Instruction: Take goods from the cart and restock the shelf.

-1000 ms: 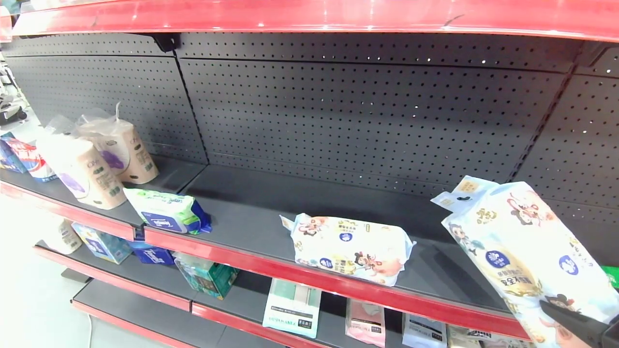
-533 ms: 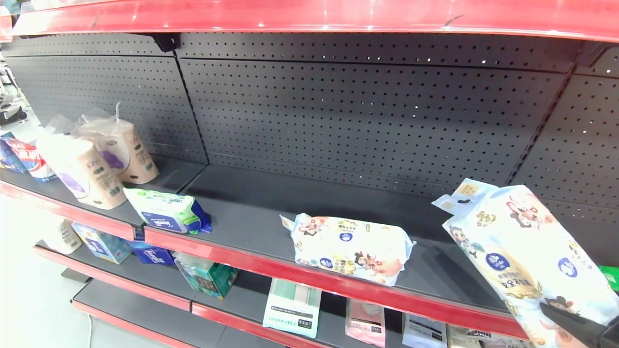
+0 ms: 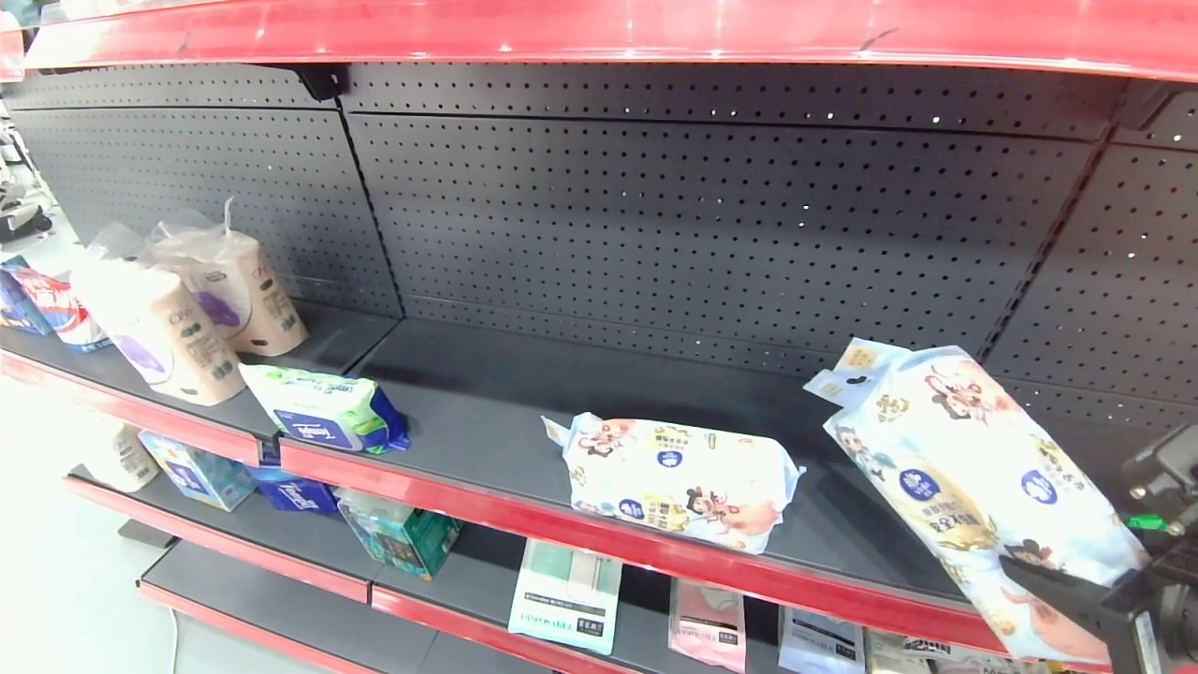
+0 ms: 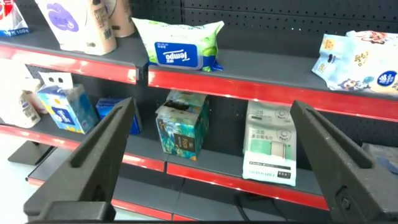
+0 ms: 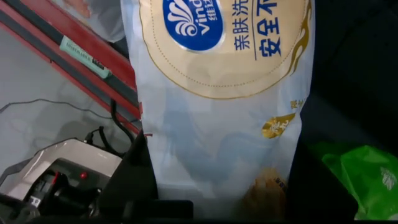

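My right gripper (image 3: 1062, 582) is shut on the lower end of a white cartoon-printed pack (image 3: 964, 477), which tilts up over the right end of the dark middle shelf (image 3: 487, 412). In the right wrist view the pack (image 5: 217, 93) sits clamped between my right gripper (image 5: 217, 190). A matching pack (image 3: 679, 477) lies flat on the same shelf near its red front edge, to the left of the held one. My left gripper (image 4: 211, 168) hangs open and holds nothing, lower down in front of the shelves, facing the tier below.
A green wipes pack (image 3: 323, 409) and two paper-roll packs (image 3: 187, 309) stand on the shelf's left part. Something green (image 3: 1146, 522) lies behind the held pack. Boxes and packets (image 4: 268, 149) fill the lower tier. A pegboard back wall (image 3: 711, 215) and a red upper shelf (image 3: 599, 33) bound the space.
My right gripper has carried the pack leftward and farther in over the shelf, and the right wrist has come into the head view. Nothing else has moved.
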Available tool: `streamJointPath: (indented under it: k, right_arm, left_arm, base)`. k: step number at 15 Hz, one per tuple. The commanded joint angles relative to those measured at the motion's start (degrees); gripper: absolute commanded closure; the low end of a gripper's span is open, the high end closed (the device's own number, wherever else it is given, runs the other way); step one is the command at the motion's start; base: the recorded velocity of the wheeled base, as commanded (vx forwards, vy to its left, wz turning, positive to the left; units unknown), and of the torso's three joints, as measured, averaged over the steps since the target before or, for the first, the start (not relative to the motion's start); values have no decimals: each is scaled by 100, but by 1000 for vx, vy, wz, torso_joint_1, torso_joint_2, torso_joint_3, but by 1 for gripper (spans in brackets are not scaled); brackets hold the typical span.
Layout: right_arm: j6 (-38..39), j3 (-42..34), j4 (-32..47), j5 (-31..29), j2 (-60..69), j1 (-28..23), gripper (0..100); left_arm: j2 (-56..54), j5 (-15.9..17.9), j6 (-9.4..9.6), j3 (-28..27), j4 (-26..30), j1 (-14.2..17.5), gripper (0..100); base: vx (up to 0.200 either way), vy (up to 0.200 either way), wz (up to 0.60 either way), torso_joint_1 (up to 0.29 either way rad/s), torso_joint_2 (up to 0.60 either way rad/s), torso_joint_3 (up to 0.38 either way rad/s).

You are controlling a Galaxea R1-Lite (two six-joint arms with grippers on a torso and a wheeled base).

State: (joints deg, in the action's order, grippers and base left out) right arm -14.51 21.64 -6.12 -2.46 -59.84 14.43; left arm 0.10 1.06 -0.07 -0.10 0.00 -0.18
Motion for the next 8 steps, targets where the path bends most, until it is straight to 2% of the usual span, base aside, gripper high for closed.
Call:
streamJointPath:
  k: [1,4,5,8]
  right_arm:
    - [-105,33,-803,141,-1073,-72,100]
    - [-782,95,-1216,598,-1741,-547,100]
    - [-1168,236,-1313,844,-2084,-881,100]
    - [-1388,789,-1647,1081,-2840,-1188,100]
  left_arm:
    - [-10,-1,-1,1,0,1,0]
    - [-10,-1,-1,1,0,1,0]
    - [-10,-1,-1,1,0,1,0]
    - [-10,-1,-1,1,0,1,0]
  base:
    - [0,0,0,0,0,0]
    - [0,0,0,0,0,0]
    - [0,0,0,0,0,0]
    - [0,0,0,0,0,0]
